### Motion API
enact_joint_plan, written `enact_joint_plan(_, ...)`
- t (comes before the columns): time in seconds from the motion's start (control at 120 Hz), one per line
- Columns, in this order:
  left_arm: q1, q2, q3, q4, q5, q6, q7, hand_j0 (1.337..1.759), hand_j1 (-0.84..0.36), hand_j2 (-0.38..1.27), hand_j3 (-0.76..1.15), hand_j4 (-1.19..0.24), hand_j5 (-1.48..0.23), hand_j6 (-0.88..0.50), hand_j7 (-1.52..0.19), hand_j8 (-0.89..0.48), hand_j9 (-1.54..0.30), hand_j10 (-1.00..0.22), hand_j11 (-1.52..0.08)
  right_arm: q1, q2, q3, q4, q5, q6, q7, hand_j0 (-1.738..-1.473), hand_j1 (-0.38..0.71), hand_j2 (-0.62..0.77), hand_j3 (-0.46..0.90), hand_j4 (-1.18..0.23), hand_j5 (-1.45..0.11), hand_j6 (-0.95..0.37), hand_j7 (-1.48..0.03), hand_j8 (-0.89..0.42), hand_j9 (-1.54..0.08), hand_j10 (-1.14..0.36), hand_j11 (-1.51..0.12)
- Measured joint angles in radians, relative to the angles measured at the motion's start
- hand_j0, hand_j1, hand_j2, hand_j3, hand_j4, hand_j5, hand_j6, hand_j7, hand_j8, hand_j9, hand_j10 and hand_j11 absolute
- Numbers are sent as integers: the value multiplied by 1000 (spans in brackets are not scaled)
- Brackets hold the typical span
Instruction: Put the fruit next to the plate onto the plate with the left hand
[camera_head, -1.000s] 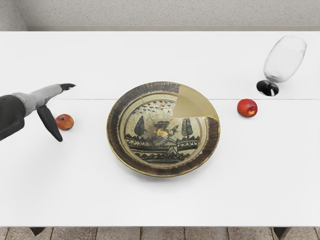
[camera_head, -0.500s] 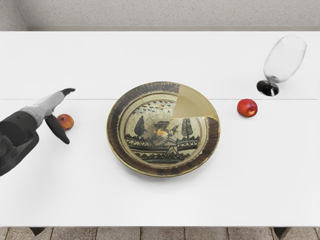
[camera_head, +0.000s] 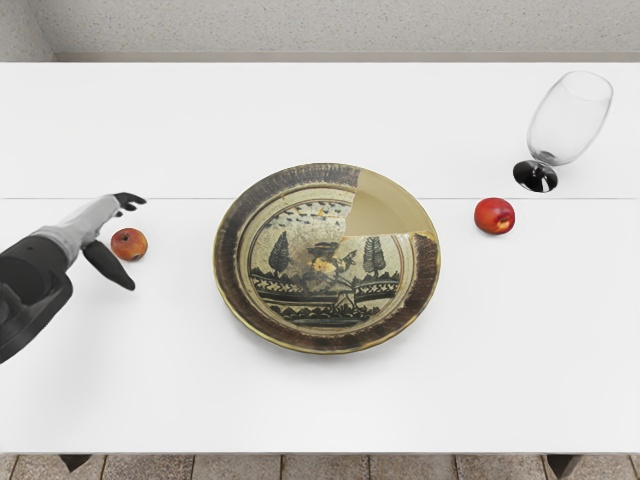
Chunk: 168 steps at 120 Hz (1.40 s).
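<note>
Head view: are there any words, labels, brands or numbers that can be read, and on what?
None readable. The plate carries only painted pictures, trees and patterned bands, no lettering. The left fruit, right fruit, wine glass and table bear no marks.

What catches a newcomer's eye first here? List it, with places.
The big painted plate sits at centre, one wedge of it plain tan. At the left edge the left hand comes in, fingers open beside a small fruit. A second fruit lies right of the plate, near a glass at far right.
</note>
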Motion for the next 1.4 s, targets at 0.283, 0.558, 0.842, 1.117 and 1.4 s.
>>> enact_joint_plan(0.283,15,44,2,-6,-4,21,0,1658,94,48,0,-222,-282,-223,-281,-223,-281,-221,-281,1,0,0,0,0,-2,0,-1658,-349,0,0,0,0,-1,0,0,0,0,0)
enact_joint_plan(0.558,2,57,5,-18,-8,14,0,1658,111,46,0,-208,-263,-210,-263,-210,-263,-208,-263,0,0,0,0,0,-2,0,-1658,-349,0,0,0,0,-1,0,0,0,0,0)
enact_joint_plan(0.842,-27,94,-2,-18,-65,-73,-30,1658,115,45,0,-206,-260,-208,-259,-208,-259,-205,-259,1,0,0,0,0,-2,0,-1658,-349,0,0,0,0,-1,0,0,0,0,0)
enact_joint_plan(1.117,-23,42,6,9,-11,-40,-26,1658,97,48,0,-220,-278,-222,-278,-221,-277,-219,-277,2,0,0,0,0,-2,0,-1658,-349,0,0,0,0,-1,0,0,0,0,0)
enact_joint_plan(1.4,-23,-7,40,72,25,22,-31,1658,63,54,0,-248,-315,-250,-315,-250,-315,-248,-314,2,0,0,0,0,-2,0,-1658,-349,0,0,0,0,-1,0,0,0,0,0)
